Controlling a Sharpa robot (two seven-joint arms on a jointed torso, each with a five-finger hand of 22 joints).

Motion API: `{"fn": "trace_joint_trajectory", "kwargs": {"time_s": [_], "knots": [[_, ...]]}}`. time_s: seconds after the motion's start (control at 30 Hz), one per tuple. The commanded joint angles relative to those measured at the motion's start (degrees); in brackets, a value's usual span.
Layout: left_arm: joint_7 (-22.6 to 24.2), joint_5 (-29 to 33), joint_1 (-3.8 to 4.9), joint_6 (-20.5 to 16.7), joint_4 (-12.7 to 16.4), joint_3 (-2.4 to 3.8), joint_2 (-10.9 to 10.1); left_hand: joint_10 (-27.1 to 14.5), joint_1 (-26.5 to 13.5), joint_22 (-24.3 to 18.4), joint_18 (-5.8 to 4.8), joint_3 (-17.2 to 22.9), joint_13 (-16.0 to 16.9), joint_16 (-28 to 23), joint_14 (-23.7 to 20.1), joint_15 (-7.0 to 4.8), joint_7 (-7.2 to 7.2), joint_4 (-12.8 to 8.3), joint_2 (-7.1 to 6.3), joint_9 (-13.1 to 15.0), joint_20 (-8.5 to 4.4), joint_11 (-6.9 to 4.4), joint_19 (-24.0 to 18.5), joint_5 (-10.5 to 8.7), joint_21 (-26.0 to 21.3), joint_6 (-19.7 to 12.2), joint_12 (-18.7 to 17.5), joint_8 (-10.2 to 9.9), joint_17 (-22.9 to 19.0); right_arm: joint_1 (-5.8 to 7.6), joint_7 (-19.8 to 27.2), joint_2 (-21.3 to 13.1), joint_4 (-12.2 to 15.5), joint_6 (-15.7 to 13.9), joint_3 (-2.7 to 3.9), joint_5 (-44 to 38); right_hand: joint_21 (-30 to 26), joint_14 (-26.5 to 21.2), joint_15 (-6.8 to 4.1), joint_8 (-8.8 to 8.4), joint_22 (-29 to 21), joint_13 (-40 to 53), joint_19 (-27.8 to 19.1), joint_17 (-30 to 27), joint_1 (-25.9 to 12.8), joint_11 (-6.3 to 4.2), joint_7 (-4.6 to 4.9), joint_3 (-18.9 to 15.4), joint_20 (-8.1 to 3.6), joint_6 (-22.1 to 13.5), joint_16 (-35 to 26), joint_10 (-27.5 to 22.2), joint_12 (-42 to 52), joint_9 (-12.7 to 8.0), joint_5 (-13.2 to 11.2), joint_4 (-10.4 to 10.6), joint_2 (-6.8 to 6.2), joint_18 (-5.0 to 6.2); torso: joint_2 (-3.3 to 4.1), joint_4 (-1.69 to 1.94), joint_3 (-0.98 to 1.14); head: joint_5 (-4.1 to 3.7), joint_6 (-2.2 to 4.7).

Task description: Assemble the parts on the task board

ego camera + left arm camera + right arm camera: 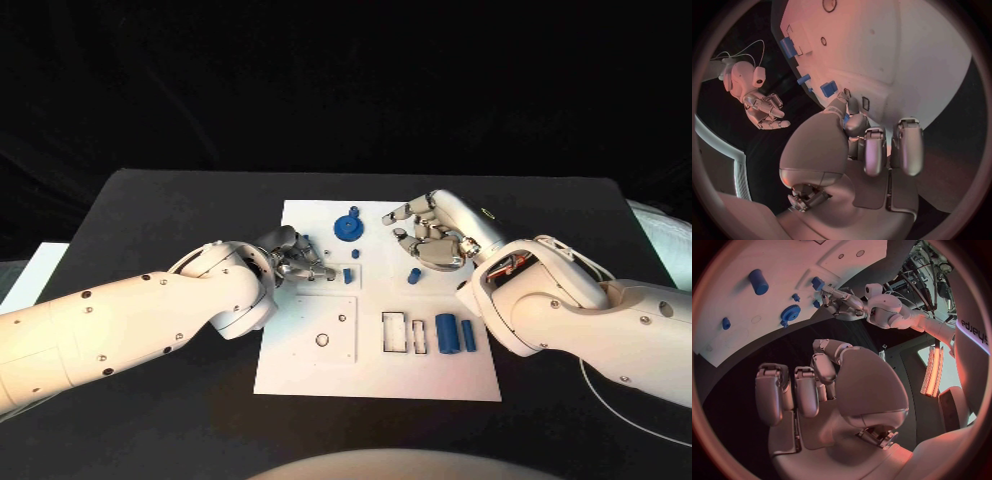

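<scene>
- My left hand hovers over the left part of the white rectangular task board, fingers pinched on a small blue part.
- My right hand hovers above the board's upper right area, fingers loosely curled and holding nothing.
- A blue gear-shaped part lies near the board's top edge.
- 2 blue cylinders lie side by side at the board's lower right.

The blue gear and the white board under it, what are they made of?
Blue gear: probably moulded or printed plastic, with an even matte colour and no shine. Task board: a smooth white sheet with cut-out slots, likely plastic, though painted metal can't be ruled out.
</scene>
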Motion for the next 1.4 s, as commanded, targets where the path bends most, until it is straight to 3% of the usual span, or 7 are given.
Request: {"fn": "trace_joint_trajectory", "kwargs": {"time_s": [0.03,0.2,0.47,0.6,0.67,0.97,1.4], "knots": [[0.61,6.62,0.14,3.29,0.66,0.63,-1.10,-2.27,1.04,8.68,-0.08,0.80,-3.14,0.18,6.04,0.59,0.47,-0.45,-0.10,-0.40,0.27,0.49,2.44,0.27,-0.94,-0.97,-3.08,-0.67,15.07,0.00,0.10,-0.04,-0.09,0.45,0.02,-0.32,-0.16,4.80,0.17,0.17,4.41,-0.04,0.79,9.90,-0.66,-0.25,-0.07,-0.31,0.23,0.46,-0.29,-0.10,-0.20,0.08,-0.22,-0.05,-0.02,0.36,-0.03,-0.05,-0.01,-0.07,0.01],[0.05,13.85,1.80,10.85,1.33,1.48,-3.44,-11.64,0.66,3.94,1.35,1.90,-15.61,0.18,6.04,2.70,3.42,0.72,-0.10,-2.44,1.83,3.00,-0.68,0.37,-7.30,-5.47,-14.90,-4.20,15.07,0.00,0.08,-0.06,-0.39,0.44,0.02,-0.25,-0.17,4.79,0.15,0.15,4.41,-0.05,0.79,9.86,-0.64,-0.26,-0.09,-0.37,0.22,0.44,-0.33,-0.11,-0.22,0.07,-0.20,-0.11,-0.05,0.36,-0.15,0.01,0.14,-0.05,-0.17],[-0.81,20.97,5.72,19.18,1.70,1.78,-4.56,-11.36,-1.94,2.05,2.03,2.87,-17.37,-0.03,5.94,3.87,4.53,4.13,1.03,-4.24,3.41,4.16,-1.88,0.17,-10.12,-5.66,-15.26,-6.02,14.82,0.00,0.38,0.25,-1.55,0.32,0.01,0.30,-0.16,4.79,0.14,0.13,4.43,-0.03,0.80,9.85,-0.58,-0.28,-0.10,-0.39,0.21,0.42,-0.34,-0.10,-0.18,0.06,-0.14,-0.17,-0.05,0.35,-0.76,0.03,0.25,-0.07,0.00],[-2.48,21.39,6.97,21.80,0.28,1.79,-3.26,-6.10,-8.11,3.55,1.65,-1.95,-12.38,0.18,6.04,2.97,3.15,9.29,-0.04,-3.76,2.93,2.98,-0.50,-0.17,-8.15,-2.39,-9.14,-4.23,15.07,0.00,0.65,0.37,-2.47,0.19,0.01,1.41,-0.16,4.78,0.13,0.12,4.43,-0.06,0.80,9.84,-0.57,-0.28,-0.11,-0.39,0.21,0.42,-0.34,-0.12,-0.22,0.06,-0.11,-0.19,-0.03,0.35,-1.15,-0.15,0.40,0.05,0.06],[-3.83,20.06,7.49,23.49,-0.99,1.77,-2.13,-4.62,-10.38,4.05,1.46,-3.96,-10.37,0.18,6.04,2.63,2.72,10.73,-0.18,-3.53,2.57,2.65,-0.07,-2.51,-7.51,-1.55,-7.06,-3.62,15.07,0.00,0.82,0.38,-2.96,0.12,0.01,2.29,-0.16,4.78,0.13,0.12,4.43,-0.06,0.80,9.84,-0.57,-0.28,-0.11,-0.39,0.21,0.42,-0.34,-0.12,-0.22,0.06,-0.11,-0.19,-0.03,0.35,-1.31,-0.19,0.46,0.12,0.03],[-7.96,12.05,8.80,30.33,-6.23,1.68,3.55,-1.71,-13.10,5.32,1.03,-9.48,-5.66,0.18,6.04,1.51,1.45,11.13,0.40,-2.44,1.41,1.50,0.87,-3.89,-6.01,-0.18,-2.40,-1.59,15.07,0.08,1.37,0.42,-4.54,0.00,0.01,5.00,-0.20,4.77,0.13,0.11,4.36,-0.08,0.76,9.75,-0.59,-0.28,-0.10,-0.43,0.20,0.42,-0.41,-0.13,-0.26,0.06,-0.10,-0.19,-0.04,0.37,-1.67,-0.37,0.85,0.44,0.02],[-10.20,6.93,9.37,35.46,-12.71,1.08,10.28,-0.38,-13.24,7.14,0.44,-11.73,-3.21,0.18,6.04,1.09,0.98,11.08,1.39,-1.60,0.94,1.05,1.91,-3.89,-3.67,0.09,-0.16,-0.44,15.07,0.26,1.55,0.49,-4.96,0.17,0.01,5.69,-0.20,4.77,0.13,0.11,4.36,-0.08,0.76,9.75,-0.59,-0.28,-0.10,-0.43,0.20,0.42,-0.41,-0.13,-0.26,0.06,-0.10,-0.19,-0.04,0.37,-1.45,-0.47,0.71,0.35,0.02]]}}
